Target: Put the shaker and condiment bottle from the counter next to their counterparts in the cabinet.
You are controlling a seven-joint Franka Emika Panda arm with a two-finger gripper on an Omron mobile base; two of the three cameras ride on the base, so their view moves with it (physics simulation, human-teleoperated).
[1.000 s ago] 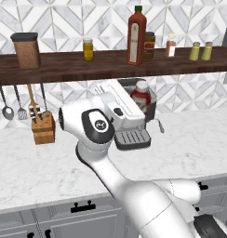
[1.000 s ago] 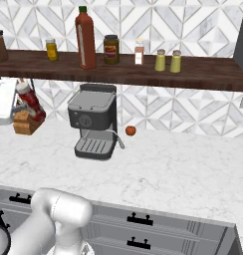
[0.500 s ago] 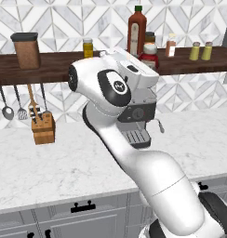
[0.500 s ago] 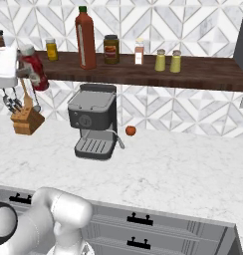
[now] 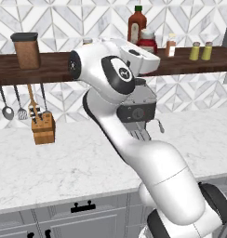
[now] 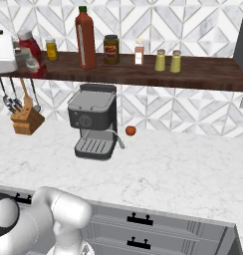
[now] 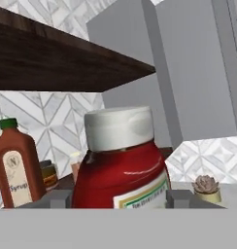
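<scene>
While our gripper (image 6: 25, 59) hangs at shelf height, its fingers pinch the squat red condiment bottle (image 7: 121, 168) by its sides, white cap up. We see the bottle (image 5: 147, 41) just over the dark wooden shelf (image 6: 143, 73), near the tall red bottle with a green cap (image 6: 84, 37). Farther right along the plank stand two yellow-green shakers (image 6: 160, 60)
</scene>
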